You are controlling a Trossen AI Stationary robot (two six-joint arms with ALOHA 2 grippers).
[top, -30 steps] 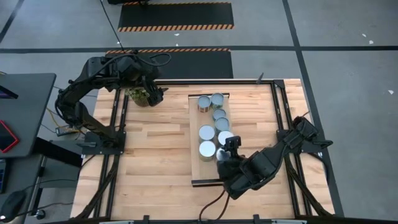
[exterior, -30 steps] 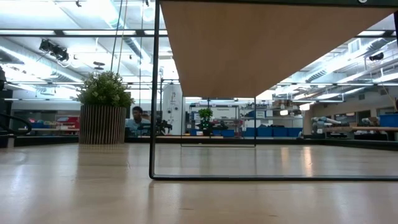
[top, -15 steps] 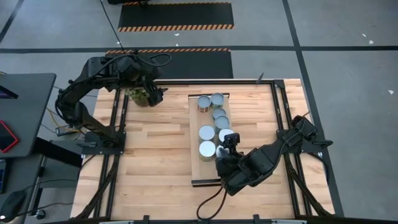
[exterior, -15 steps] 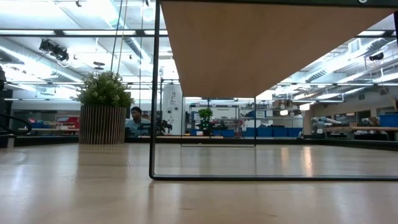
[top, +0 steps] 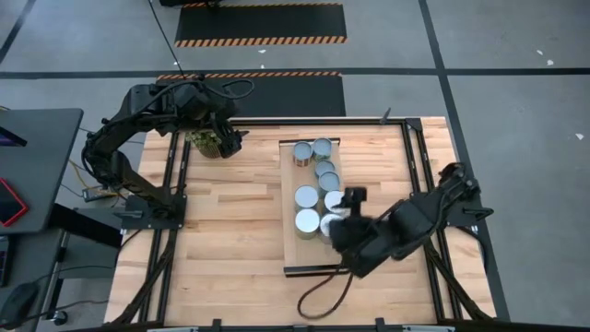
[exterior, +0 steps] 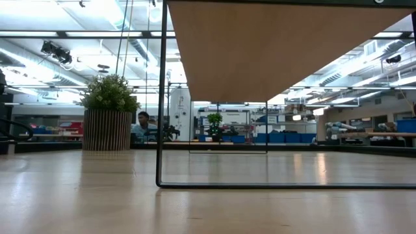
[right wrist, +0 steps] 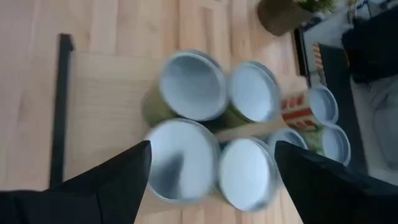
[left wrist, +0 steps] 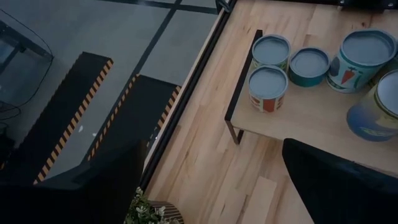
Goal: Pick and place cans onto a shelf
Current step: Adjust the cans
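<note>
The cans point(top: 315, 184) stand clustered on the shelf point(top: 309, 261), which sits raised on a dark frame over the plank desk point(top: 230, 231). No writing on any tin can be read. In the left wrist view one can point(left wrist: 268, 89) shows a red patch on its side, a larger one point(left wrist: 362, 53) carries a carrot picture, and one at the edge point(left wrist: 377, 107) has a blue label with a yellow mark. In the right wrist view a red and white label point(right wrist: 296, 109) shows between the tins, its lettering too blurred to make out.

The right end effector point(top: 339, 224) hovers over the shelf, just beside the end of the can cluster farthest from the potted plant point(top: 207, 141). Its fingers point(right wrist: 109, 180) stand spread wide, released, with nothing between them; four round silvery tops lie directly ahead of it, the nearest point(right wrist: 180, 160) just beyond the fingertips.

The left end effector point(top: 224, 132) waits beside the potted plant, well apart from the shelf, fingers point(left wrist: 336, 180) apart and grasping nothing.
</note>
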